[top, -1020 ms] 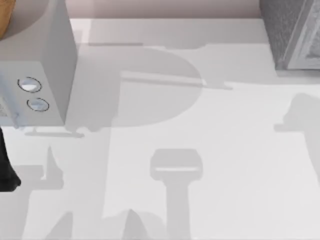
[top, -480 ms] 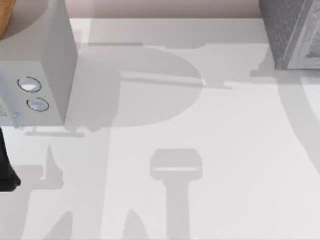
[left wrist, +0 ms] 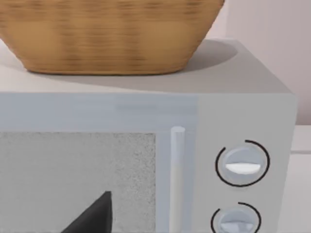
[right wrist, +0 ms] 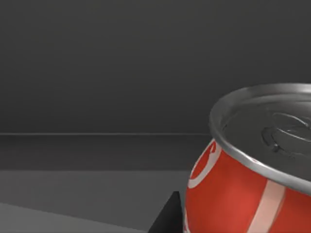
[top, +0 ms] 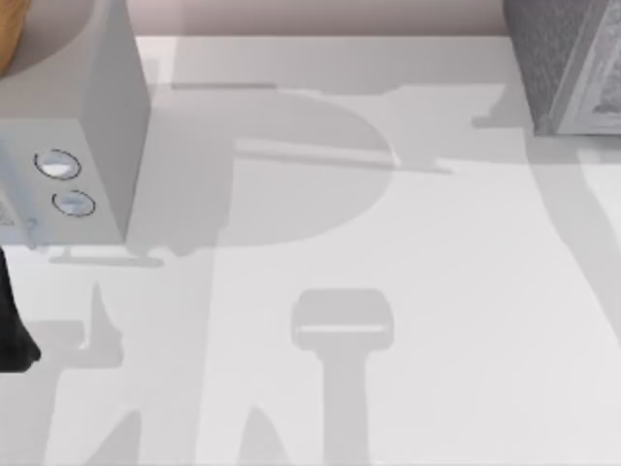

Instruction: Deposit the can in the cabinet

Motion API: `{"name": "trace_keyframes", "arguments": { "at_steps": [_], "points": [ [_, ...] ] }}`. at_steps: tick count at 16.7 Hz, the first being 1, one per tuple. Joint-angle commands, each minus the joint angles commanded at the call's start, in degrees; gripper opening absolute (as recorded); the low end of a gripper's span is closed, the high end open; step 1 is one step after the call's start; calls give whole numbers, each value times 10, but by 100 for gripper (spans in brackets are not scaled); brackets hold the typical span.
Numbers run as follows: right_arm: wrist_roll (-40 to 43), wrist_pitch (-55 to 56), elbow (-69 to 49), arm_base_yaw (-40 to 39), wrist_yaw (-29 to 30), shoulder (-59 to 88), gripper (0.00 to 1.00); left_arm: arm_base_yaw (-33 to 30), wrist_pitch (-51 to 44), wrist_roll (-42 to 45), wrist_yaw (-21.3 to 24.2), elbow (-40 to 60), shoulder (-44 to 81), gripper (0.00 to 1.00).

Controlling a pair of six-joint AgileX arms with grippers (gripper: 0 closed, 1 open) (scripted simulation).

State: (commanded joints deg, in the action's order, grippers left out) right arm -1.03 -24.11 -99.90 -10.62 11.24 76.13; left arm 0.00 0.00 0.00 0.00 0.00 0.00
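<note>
Jaws: can't tell for either arm, only a dark finger tip shows in each wrist view. Right wrist view: the can [right wrist: 252, 174] sits close up, red label with white script, silver top, touching the dark finger [right wrist: 167, 216], dim dark grey walls and floor around it, so it looks inside the cabinet [top: 568, 63], which stands at 1 o'clock on the counter [top: 388, 252] in the top view. Left arm [top: 12, 320] parked at 9 o'clock, facing the microwave [left wrist: 146, 145], wicker basket [left wrist: 107, 34] on top.
</note>
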Motion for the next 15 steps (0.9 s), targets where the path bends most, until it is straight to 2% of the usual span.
{"name": "trace_keyframes", "arguments": {
  "at_steps": [6, 15],
  "points": [
    [-2, -8, -37, 4, -5, 27, 0, 0, 0, 0, 0, 0, 0, 100],
    [1, -88, -359, 29, -27, 267, 0, 0, 0, 0, 0, 0, 0, 100]
  ]
}}
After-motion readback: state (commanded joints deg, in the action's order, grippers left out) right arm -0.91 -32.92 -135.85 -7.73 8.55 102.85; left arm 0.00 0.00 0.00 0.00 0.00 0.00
